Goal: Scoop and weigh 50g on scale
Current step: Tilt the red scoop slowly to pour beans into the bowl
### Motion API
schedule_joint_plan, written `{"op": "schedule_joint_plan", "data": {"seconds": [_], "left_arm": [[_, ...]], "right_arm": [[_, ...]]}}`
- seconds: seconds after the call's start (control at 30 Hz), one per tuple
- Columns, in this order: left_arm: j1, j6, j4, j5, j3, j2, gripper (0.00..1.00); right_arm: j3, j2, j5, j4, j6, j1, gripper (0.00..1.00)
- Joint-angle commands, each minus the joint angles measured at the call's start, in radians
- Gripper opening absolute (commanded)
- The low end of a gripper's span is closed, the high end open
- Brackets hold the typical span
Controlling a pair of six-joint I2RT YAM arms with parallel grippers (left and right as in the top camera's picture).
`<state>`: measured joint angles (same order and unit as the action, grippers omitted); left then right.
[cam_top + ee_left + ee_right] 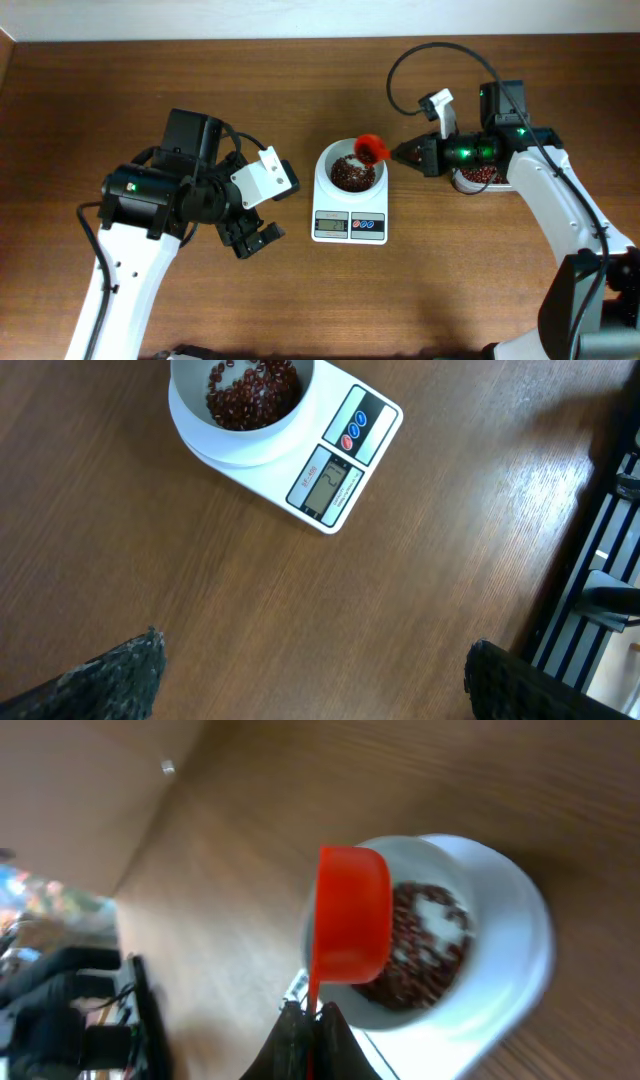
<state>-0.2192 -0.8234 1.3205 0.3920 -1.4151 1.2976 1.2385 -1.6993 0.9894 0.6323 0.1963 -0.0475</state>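
The white scale (pixel 349 225) stands mid-table, and the round white bowl (pixel 333 160) on it holds red-brown beans (pixel 350 176). A red scoop (pixel 371 150) is tipped over the bowl's right rim, with my right gripper (pixel 398 154) shut on its handle. In the right wrist view the scoop (pixel 352 915) is tilted over the beans (pixel 425 955), its thin handle pinched in the right gripper (pixel 313 1012). My left gripper (pixel 250 238) hovers open and empty left of the scale. From the left wrist the scale (pixel 335 475) lies ahead of the wide-apart left gripper (pixel 315 650).
A clear tub of beans (pixel 478 177) sits under the right arm, right of the scale. A black cable (pixel 420 55) loops above the right wrist. Dark framework (pixel 610 540) shows past the table edge in the left wrist view.
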Motion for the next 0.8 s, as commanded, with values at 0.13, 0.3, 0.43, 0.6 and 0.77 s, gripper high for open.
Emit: {"op": "schedule_joint_plan", "data": {"seconds": [0.13, 0.3, 0.43, 0.6, 0.77], "left_arm": [[0.004, -0.008, 0.001, 0.004, 0.007, -0.017, 0.99], [0.004, -0.008, 0.001, 0.004, 0.007, -0.017, 0.99], [0.004, -0.008, 0.001, 0.004, 0.007, -0.017, 0.99], [0.004, -0.008, 0.001, 0.004, 0.007, -0.017, 0.99], [0.004, -0.008, 0.001, 0.004, 0.007, -0.017, 0.99]], "right_arm": [[-0.005, -0.003, -0.176, -0.001, -0.149, -0.006, 0.04], [-0.005, -0.003, -0.124, -0.018, -0.147, -0.006, 0.04], [-0.005, -0.003, 0.039, -0.025, -0.002, -0.005, 0.04], [-0.005, -0.003, -0.134, 0.016, -0.100, -0.010, 0.04], [-0.005, -0.002, -0.105, 0.012, -0.099, -0.011, 0.04]]}}
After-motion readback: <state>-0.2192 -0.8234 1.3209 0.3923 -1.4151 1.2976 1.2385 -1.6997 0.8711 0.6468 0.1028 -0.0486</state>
